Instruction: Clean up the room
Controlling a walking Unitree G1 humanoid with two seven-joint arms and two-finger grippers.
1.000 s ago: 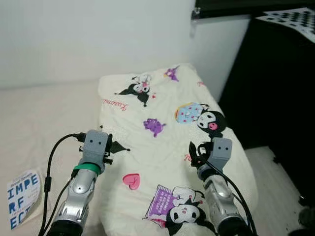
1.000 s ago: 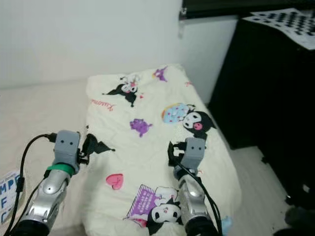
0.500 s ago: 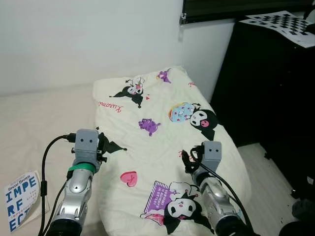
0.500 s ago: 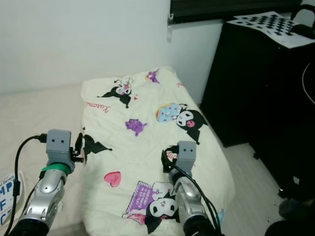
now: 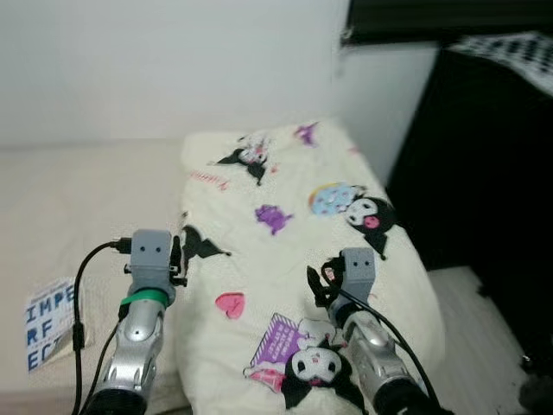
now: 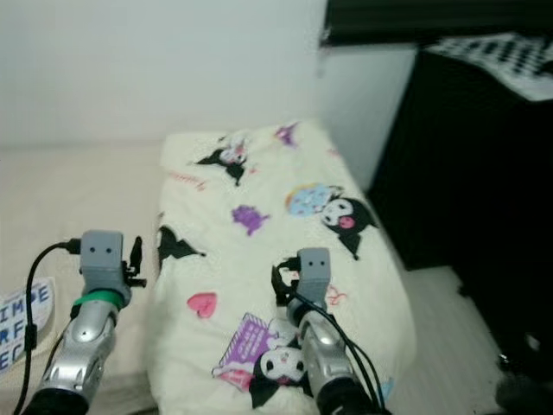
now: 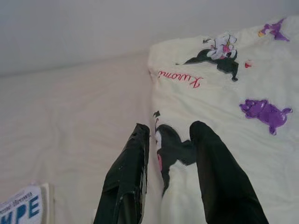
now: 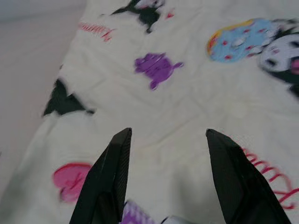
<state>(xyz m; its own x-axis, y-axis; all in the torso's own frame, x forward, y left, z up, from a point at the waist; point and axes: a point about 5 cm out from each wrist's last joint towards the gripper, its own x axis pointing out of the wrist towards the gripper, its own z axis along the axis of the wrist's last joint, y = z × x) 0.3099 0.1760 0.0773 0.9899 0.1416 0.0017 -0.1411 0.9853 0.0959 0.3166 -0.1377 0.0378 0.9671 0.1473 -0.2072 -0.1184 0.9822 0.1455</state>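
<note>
**Folded blanket squared on the bed, grippers poised above**

Cartoon-print blanket (image 5: 294,259) folded along the bed's (image 5: 78,190) right side, beside the black cabinet (image 5: 492,164). Left gripper (image 7: 170,179) over its near left edge, jaws parted narrowly, likely to pinch. Right gripper (image 8: 163,177) above the middle, jaws wide, empty. Book (image 5: 47,333) lying left, probably awaiting tidying.

We are in a bedroom at home.
At the frame's centre lies a cartoon-print quilt (image 5: 294,251) on a cream bed (image 5: 78,199); a book (image 5: 47,333) rests lower left, a dark cabinet (image 5: 492,173) stands right.
</note>
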